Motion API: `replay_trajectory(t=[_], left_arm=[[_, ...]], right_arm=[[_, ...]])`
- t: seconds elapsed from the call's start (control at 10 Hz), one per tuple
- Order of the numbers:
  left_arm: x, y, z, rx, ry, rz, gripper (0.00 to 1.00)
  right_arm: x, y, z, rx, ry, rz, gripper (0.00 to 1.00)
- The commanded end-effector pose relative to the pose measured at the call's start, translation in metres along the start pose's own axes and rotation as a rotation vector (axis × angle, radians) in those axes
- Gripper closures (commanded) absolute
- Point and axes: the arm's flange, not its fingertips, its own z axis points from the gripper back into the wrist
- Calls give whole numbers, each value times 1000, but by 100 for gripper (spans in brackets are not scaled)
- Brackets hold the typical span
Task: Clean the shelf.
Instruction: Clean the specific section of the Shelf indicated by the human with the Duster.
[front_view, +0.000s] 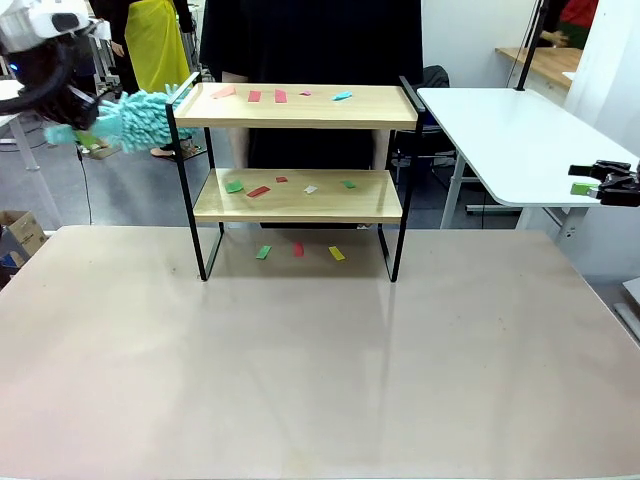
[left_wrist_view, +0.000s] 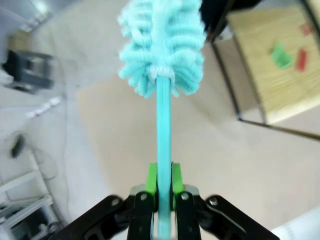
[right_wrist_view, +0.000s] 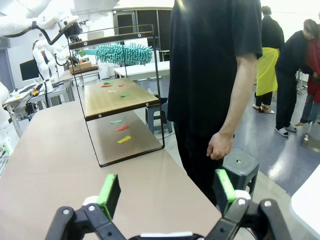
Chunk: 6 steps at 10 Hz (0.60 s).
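Observation:
The shelf (front_view: 298, 107) stands at the table's far middle, with two wooden boards in a black frame. Coloured paper scraps (front_view: 280, 96) lie on its top board, on the lower board (front_view: 258, 191) and on the table beneath (front_view: 298, 250). My left gripper (front_view: 80, 112) is high at the left, level with the top board, shut on the handle of a teal fluffy duster (front_view: 140, 118). The duster's head nearly touches the shelf's left end rail. In the left wrist view the green pads (left_wrist_view: 151, 179) clamp the handle (left_wrist_view: 163, 120). My right gripper (right_wrist_view: 167, 192) is open and holds nothing, far right off the table (front_view: 603, 182).
A person in black (right_wrist_view: 215, 75) stands right behind the shelf, one hand (right_wrist_view: 220, 146) hanging by a stool (right_wrist_view: 240, 167). A second white table (front_view: 510, 140) stands at the back right. The near half of my table (front_view: 300, 380) is bare.

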Motion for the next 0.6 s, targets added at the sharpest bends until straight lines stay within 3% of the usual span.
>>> replay_trajectory(t=[0.0, 0.3, 0.5], left_arm=[[-15, 29, 63, 161, 132, -126, 87], [-32, 26, 122, 289, 474, -486, 87], [-50, 8, 136, 191, 591, -790, 87]], right_arm=[[3, 0, -2, 1, -2, 5, 0], [3, 0, -2, 1, -2, 5, 0], [3, 0, -2, 1, -2, 5, 0]])
